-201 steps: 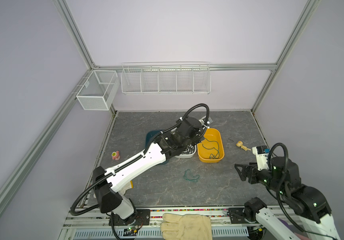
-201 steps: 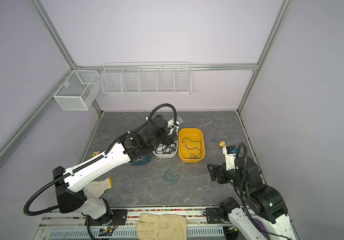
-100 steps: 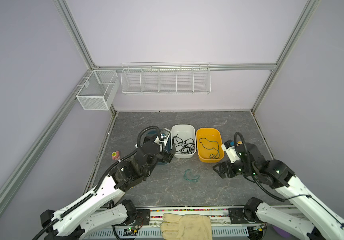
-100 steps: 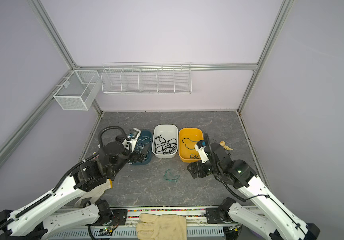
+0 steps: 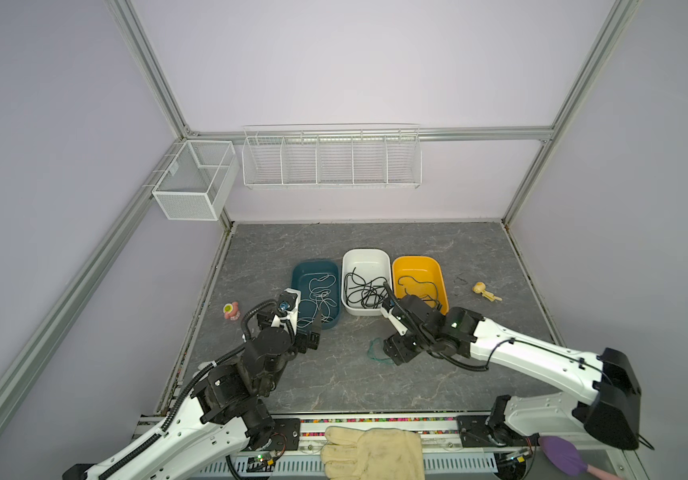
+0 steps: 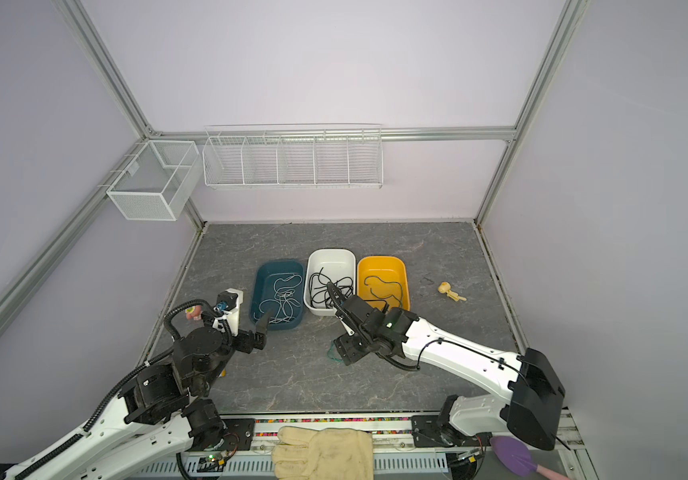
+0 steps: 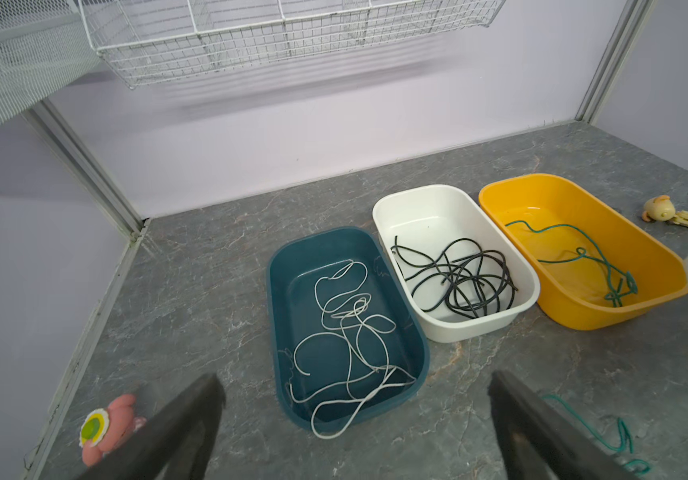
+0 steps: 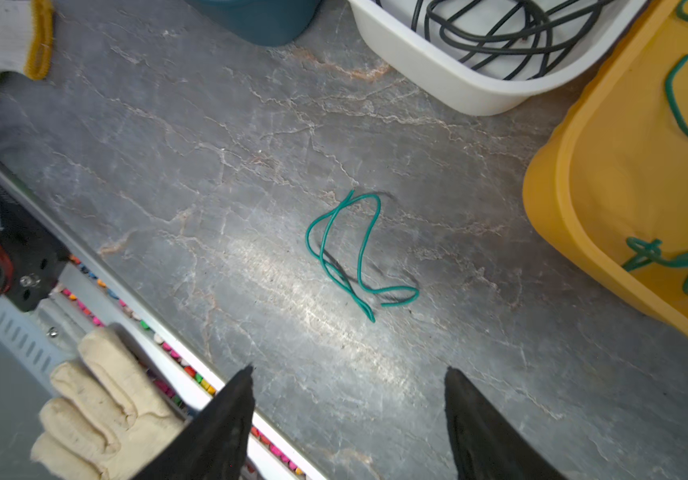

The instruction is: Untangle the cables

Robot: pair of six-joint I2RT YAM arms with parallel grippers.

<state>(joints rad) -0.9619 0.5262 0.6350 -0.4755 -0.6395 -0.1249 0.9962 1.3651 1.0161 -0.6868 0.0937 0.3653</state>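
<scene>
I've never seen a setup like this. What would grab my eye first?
Three tubs stand in a row mid-table: a teal tub holding a white cord, a white tub of tangled black cords, and a yellow tub with a green cord. In front, a loose green cable lies on the table, the right gripper open near it, holding nothing.

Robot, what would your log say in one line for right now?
left tool: open, empty | right tool: open, empty, near loose green cable | grasp: not yet
</scene>
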